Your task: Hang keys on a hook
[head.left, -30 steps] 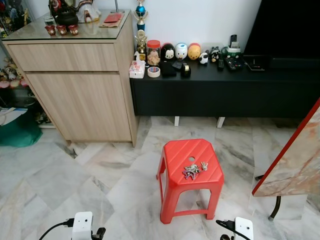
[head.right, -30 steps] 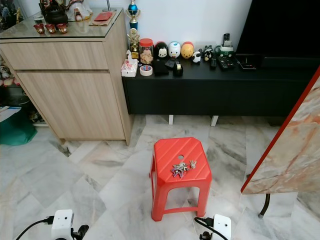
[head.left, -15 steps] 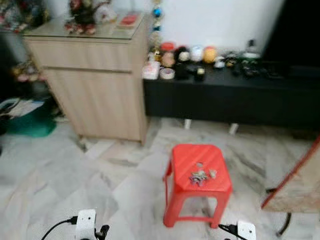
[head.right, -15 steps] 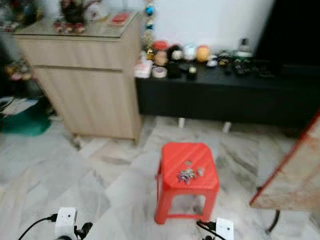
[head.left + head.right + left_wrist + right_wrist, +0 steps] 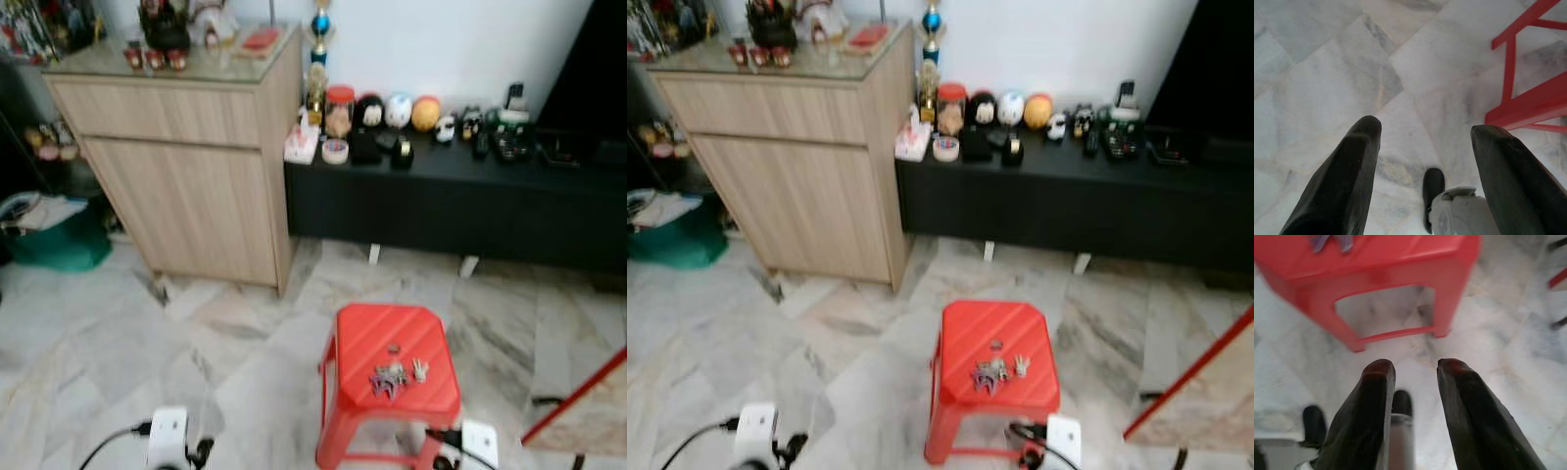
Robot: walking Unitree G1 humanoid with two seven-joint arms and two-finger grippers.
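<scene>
A bunch of silver keys (image 5: 392, 377) lies on top of a red plastic stool (image 5: 377, 333) on the marble floor. The stool is in front of me, a little to the right. My right gripper (image 5: 1416, 364) hangs low beside the stool, open with nothing between its fingers. In its wrist view the keys (image 5: 1332, 241) lie on the stool's seat (image 5: 1376, 259). My left gripper (image 5: 1426, 127) hangs over bare floor, open and empty, with the stool's legs (image 5: 1528, 98) off to one side. Both wrists show at the lower edge of the head views: left wrist (image 5: 167, 441), right wrist (image 5: 478, 446).
A light wooden cabinet (image 5: 186, 166) stands at the back left. Beside it, a black low console (image 5: 460, 196) carries figurines and small items. A green bag (image 5: 54, 245) lies at the far left. A red-edged marble tabletop (image 5: 588, 411) juts in at the lower right.
The whole picture has shifted and sharpened after a blur, so the camera has moved. The stool now shows lower in view, close to my right wrist. The keys lie where they were.
</scene>
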